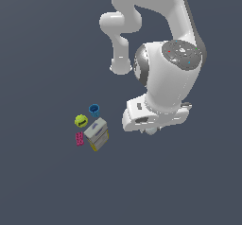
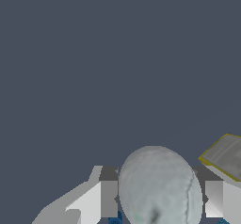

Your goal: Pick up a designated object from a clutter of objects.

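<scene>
The pale grey-white ball (image 2: 159, 186) sits between my gripper (image 2: 161, 200) fingers, and the pads press its two sides. One finger (image 2: 108, 198) shows on one flank, the other finger (image 2: 214, 198) on the opposite flank. In the exterior view the ball (image 1: 151, 132) peeks out under the white hand, where the gripper (image 1: 151, 129) is mostly hidden. That spot lies to the exterior view's right of the clutter. The clutter holds a blue cup (image 1: 94, 109), a lime-green ball (image 1: 81, 121), a pink block (image 1: 79, 138) and a white-and-yellow box (image 1: 97, 134).
The arm's bulky white links (image 1: 165, 73) hang over the scene's upper right. A corner of the white-and-yellow box (image 2: 225, 156) shows in the wrist view, and a bit of blue (image 2: 114, 218) shows beneath the fingers. The dark grey floor (image 1: 42, 181) spreads around the cluster.
</scene>
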You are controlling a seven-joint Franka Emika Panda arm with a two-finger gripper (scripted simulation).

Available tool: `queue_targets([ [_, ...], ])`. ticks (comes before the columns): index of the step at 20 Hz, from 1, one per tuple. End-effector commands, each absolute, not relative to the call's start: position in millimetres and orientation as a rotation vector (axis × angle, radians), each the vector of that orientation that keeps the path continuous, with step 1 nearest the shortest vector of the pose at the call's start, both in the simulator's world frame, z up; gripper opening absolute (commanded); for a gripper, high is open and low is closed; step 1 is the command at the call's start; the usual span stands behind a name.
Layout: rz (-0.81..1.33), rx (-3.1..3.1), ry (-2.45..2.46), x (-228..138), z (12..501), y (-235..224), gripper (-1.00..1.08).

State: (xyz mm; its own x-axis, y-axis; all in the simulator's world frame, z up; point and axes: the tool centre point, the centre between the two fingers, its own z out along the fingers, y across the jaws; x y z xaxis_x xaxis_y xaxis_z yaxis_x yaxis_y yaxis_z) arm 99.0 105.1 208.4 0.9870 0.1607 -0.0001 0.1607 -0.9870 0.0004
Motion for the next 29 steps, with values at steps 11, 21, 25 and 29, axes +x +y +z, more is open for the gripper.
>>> queue_targets([
  [11,0.0,3.131,0.253,73.3,353.9,133.5,-1.0],
  [21,0.0,3.131,0.253,64.4,423.1,148.1,-1.0],
  [25,0.0,3.131,0.253,63.7,434.5,150.3,-1.0],
  [29,0.0,3.131,0.253,63.7,437.7,151.1,-1.0],
])
